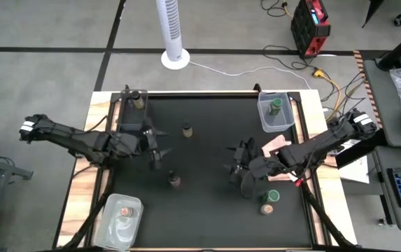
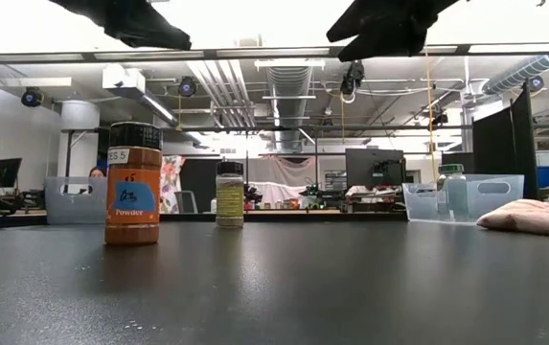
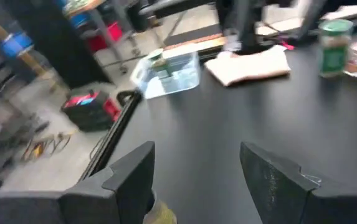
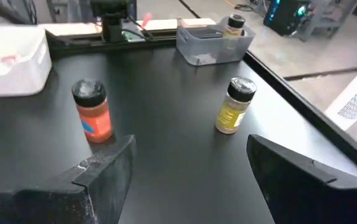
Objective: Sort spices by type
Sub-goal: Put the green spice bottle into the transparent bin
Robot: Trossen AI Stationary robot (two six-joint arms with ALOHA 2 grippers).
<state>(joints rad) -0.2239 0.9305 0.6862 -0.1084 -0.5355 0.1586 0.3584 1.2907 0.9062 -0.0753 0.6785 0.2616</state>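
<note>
While both of my arms hang above the dark table [image 1: 207,210], neither gripper has hold of anything. My left gripper [image 1: 157,150] hovers over the table's left-middle, its fingers [image 3: 131,177] parted with only bare tabletop between them, though something yellowish shows just under one finger in my left wrist view and I cannot tell what it is. My right gripper [image 1: 241,173] hovers right of centre, its fingers [image 4: 106,168] spread wide and empty. Two jars stand loose on the open table: an orange-brown jar with a dark lid [image 1: 175,180], near the front and just below my left gripper in the high view, and a yellowish jar with a dark lid [image 1: 187,129] farther back toward the middle; my right wrist view shows both, the orange one [image 4: 93,118] and the yellow one [image 4: 234,106], upright and well apart. Near the front right edge a green-lidded jar [image 1: 273,197] stands beside a pinkish-brown-topped jar [image 1: 266,208], the two close together; my left wrist view shows them side by side [image 3: 335,46]. A clear tub at the back right [image 1: 264,120] holds another green-lidded jar [image 1: 275,106]. A clear tub at the back left corner [image 1: 144,93] holds a dark-lidded jar [image 1: 138,101]. A clear tub at the front left [image 1: 109,227] holds a pinkish-topped jar [image 1: 124,211]. A pink cloth [image 1: 276,144] lies on the right side, by my right arm.
</note>
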